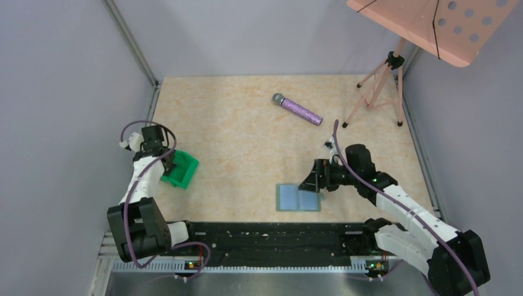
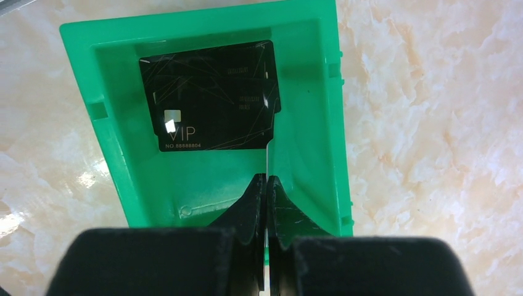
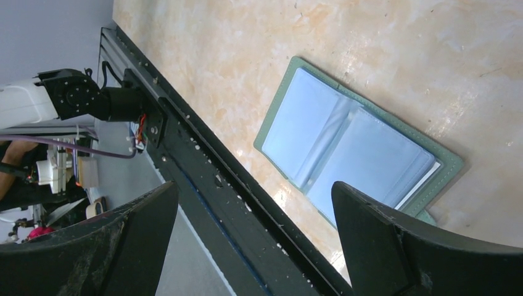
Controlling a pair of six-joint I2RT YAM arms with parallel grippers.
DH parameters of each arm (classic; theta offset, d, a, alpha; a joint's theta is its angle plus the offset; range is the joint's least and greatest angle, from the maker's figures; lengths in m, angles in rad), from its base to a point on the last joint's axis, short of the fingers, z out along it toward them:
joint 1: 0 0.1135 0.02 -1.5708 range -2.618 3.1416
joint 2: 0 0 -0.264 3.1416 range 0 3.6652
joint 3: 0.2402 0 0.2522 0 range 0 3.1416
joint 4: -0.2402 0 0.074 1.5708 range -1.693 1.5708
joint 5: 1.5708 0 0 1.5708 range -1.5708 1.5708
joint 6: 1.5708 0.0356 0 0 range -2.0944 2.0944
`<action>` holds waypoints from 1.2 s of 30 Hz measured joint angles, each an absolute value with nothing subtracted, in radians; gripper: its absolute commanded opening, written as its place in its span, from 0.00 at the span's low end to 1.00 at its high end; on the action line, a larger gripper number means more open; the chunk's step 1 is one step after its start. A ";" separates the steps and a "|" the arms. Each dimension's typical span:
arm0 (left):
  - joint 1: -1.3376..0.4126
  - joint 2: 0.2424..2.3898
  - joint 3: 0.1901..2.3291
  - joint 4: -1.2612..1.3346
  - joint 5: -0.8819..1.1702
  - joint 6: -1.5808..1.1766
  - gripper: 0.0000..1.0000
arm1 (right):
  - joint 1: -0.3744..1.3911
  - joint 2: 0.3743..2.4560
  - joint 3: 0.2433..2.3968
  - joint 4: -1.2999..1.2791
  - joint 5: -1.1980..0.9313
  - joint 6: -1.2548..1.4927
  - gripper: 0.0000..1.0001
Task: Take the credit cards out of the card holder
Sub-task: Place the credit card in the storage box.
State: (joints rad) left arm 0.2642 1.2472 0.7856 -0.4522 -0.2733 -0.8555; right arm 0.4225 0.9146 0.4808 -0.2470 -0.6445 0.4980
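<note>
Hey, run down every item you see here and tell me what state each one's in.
card holder: open flat, panels up, no dark card showing
VIP card: lying flat in the green tray
green tray: holding that card
left gripper: shut on what looks like an edge-on card
right gripper: open, above the holder
microphone: lying on its side

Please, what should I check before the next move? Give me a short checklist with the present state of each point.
1. Card holder lies open and flat: ok.
2. Right gripper aimed at it, jaws open: ok.
3. Pockets emptied: cannot tell, no dark shape shows.
4. VIP card inside green tray: ok.
5. Left gripper free: not ok, jaws shut on a thin edge-on sheet, probably a card.
</note>
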 measured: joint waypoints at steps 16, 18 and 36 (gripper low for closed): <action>0.264 1.249 0.797 -0.496 -0.279 -0.794 0.00 | 0.422 0.925 0.500 -0.245 -0.644 0.498 0.94; 0.264 1.257 0.799 -0.494 -0.292 -0.783 0.00 | 0.422 0.925 0.500 -0.246 -0.645 0.498 0.94; 0.265 1.285 0.857 -0.469 -0.297 -0.728 0.00 | 0.422 0.920 0.500 -0.246 -0.632 0.501 0.94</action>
